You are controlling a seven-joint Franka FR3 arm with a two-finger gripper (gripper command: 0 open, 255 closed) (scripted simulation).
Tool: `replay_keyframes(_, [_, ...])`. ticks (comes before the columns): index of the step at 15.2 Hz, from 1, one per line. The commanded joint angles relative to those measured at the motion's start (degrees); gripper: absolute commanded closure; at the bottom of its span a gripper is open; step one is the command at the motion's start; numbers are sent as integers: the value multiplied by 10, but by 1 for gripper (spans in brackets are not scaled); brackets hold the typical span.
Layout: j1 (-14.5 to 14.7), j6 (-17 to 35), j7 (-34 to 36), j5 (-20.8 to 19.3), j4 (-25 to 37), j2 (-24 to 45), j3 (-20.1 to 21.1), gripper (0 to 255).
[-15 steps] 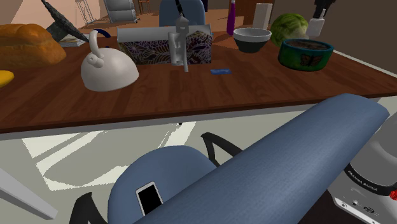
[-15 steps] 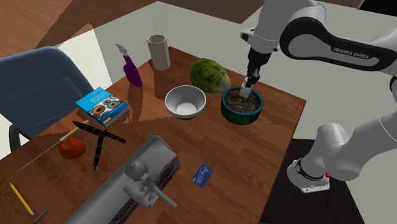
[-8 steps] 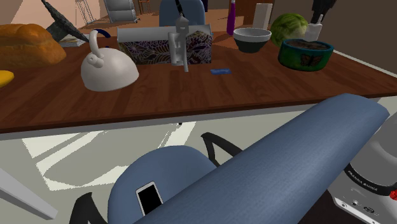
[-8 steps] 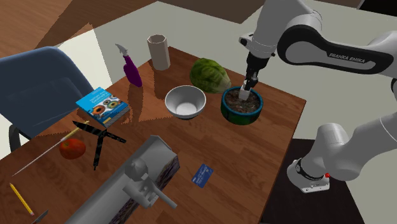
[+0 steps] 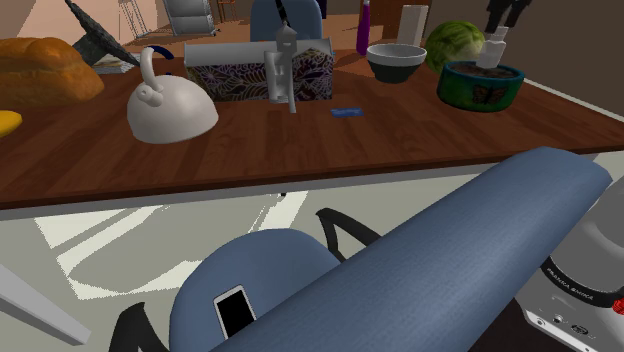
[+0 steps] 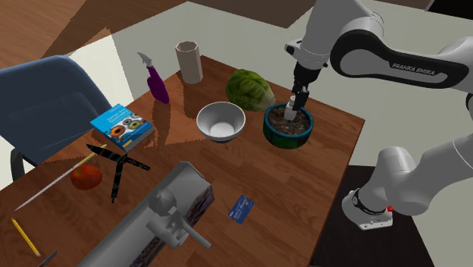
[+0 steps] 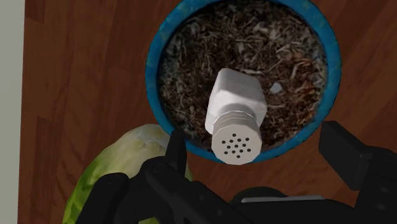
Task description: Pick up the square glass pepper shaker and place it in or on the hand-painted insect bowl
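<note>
The pepper shaker (image 7: 235, 113) is white with a perforated cap and rests inside the insect bowl (image 7: 159, 83), on its dark speckled filling. The bowl has a blue-green rim and a butterfly painted on its side (image 5: 484, 92). My gripper (image 7: 261, 153) hangs just above the shaker, open, with its fingers apart on either side of the cap and not touching it. In the second exterior view the gripper (image 6: 300, 96) points down over the shaker (image 6: 292, 114) in the bowl (image 6: 274, 133) near the table's far corner. In the shoulder view the shaker (image 5: 492, 50) stands under the gripper (image 5: 500, 24).
A green cabbage (image 6: 250, 89) lies right beside the bowl, with a white bowl (image 6: 220, 121) next to it. A purple spray bottle (image 6: 157, 82), a tan cup (image 6: 189, 62), a book (image 6: 121, 129) and a blue card (image 6: 241, 208) lie further along. A blue chair (image 5: 420, 260) fills the shoulder view's foreground.
The gripper lowered the shaker into the bowl, then its fingers parted and let go of it. The shaker now rests in the bowl.
</note>
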Motion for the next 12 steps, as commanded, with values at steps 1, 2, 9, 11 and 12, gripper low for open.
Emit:
replay_keyframes(1, [0,0,0,0,0,0,0,0])
replay_keyframes(2, [1,-19,-1,1,24,5,1,0])
replay_keyframes(9, [3,-74,-5,5,98,24,2,0])
replay_keyframes(11, [3,-74,-5,5,98,24,2,0])
replay_keyframes(12, [3,-74,-5,5,98,24,2,0])
